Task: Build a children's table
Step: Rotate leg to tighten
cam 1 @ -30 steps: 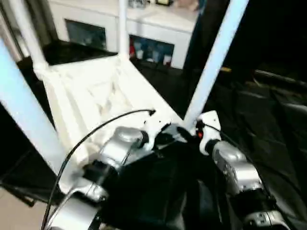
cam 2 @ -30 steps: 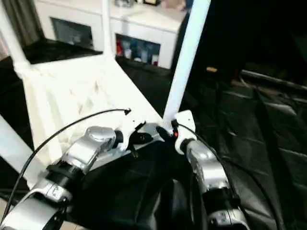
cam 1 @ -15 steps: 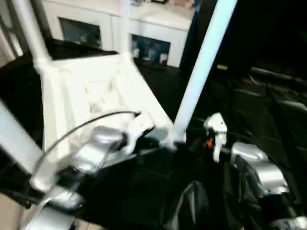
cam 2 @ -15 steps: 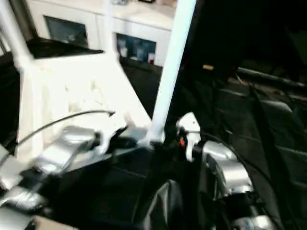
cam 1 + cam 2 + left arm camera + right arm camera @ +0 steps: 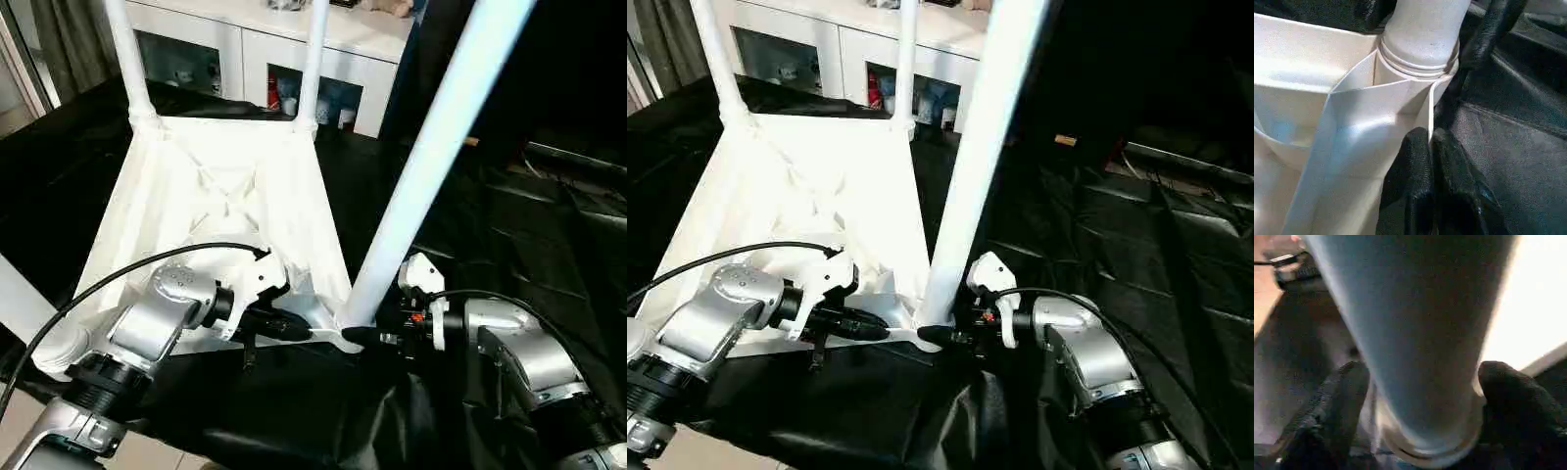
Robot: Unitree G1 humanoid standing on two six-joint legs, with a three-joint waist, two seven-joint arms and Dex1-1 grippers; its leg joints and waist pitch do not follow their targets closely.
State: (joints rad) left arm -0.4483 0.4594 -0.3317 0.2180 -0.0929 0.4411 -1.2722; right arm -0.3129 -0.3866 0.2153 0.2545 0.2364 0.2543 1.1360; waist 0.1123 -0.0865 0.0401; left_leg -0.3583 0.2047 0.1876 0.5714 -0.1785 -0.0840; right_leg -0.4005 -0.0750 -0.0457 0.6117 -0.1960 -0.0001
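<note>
Left eye view: the children's table (image 5: pixel 220 211) lies upside down on black sheeting (image 5: pixel 549 235), ribbed underside up, filling the picture from centre toward ten o'clock. Two legs rise at eleven and twelve o'clock, and the near leg (image 5: pixel 431 157) slants up from its corner socket (image 5: pixel 343 318) toward one o'clock. The left gripper (image 5: pixel 294 331), fingers pressed together, pinches the table's near rim at about nine o'clock of that socket. The right gripper (image 5: pixel 364 336) sits at the leg's foot from the four o'clock side. A white cabinet (image 5: pixel 284 59) with glass doors stands at twelve o'clock.

Right eye view: the same layout, with the right gripper's black fingertips (image 5: pixel 933 335) reaching the socket from three o'clock.

Left wrist view: the shut fingers (image 5: pixel 1418 161) pinch the table's thin rim between them, just at six o'clock of the leg's ringed collar (image 5: pixel 1418 61), which appears seated in the socket.

Right wrist view: the leg (image 5: pixel 1415 333) stands between two widely parted fingers (image 5: pixel 1339 401), one at eight o'clock and one at four; whether the pads touch it cannot be told.

Judgement: the step looks like seating this leg. Done well, the right gripper should close squarely around the base, just above the collar, while the left braces the rim so the top cannot slide; pushing or twisting along the leg's axis avoids levering the socket.
</note>
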